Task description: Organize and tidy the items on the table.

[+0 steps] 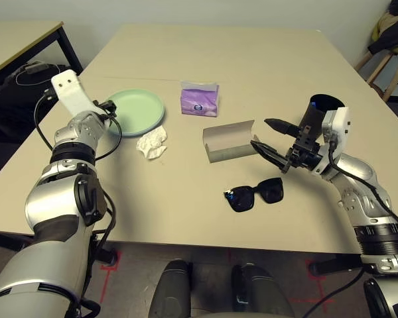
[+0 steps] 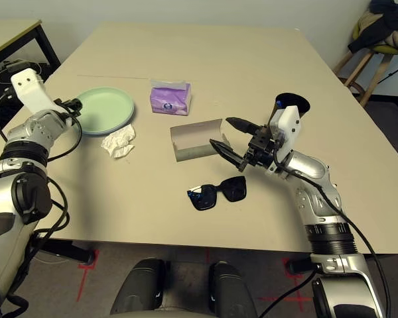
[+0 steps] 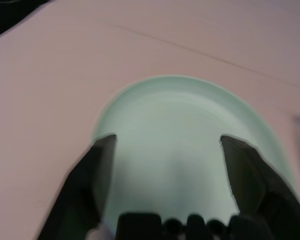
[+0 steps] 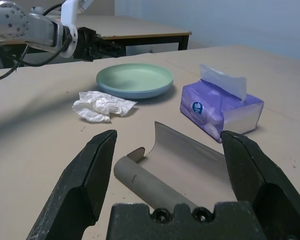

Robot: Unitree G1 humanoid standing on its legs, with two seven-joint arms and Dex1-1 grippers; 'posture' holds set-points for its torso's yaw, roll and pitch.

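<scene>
One pale green plate (image 1: 136, 109) near tabletop's left edge; one crumpled tissue (image 1: 152, 142); one purple tissue pack (image 1: 199, 99); one glasses case (image 1: 229, 140) lid-up; one sunglasses (image 1: 254, 194); left gripper (image 3: 165, 145) wide, empty; right gripper (image 1: 268, 136) wide, empty.

far left: you see a smaller table (image 1: 20, 36) with black legs | far right: a wooden stool (image 1: 379, 63) holding clothes (image 1: 393, 30)

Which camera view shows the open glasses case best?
The right wrist view shows the glasses case best: it lies close ahead of the open right tool, lid raised, inside visible. Both eye views show it whole but smaller, between the purple tissue pack and the sunglasses. The left wrist view shows the green plate instead.
</scene>
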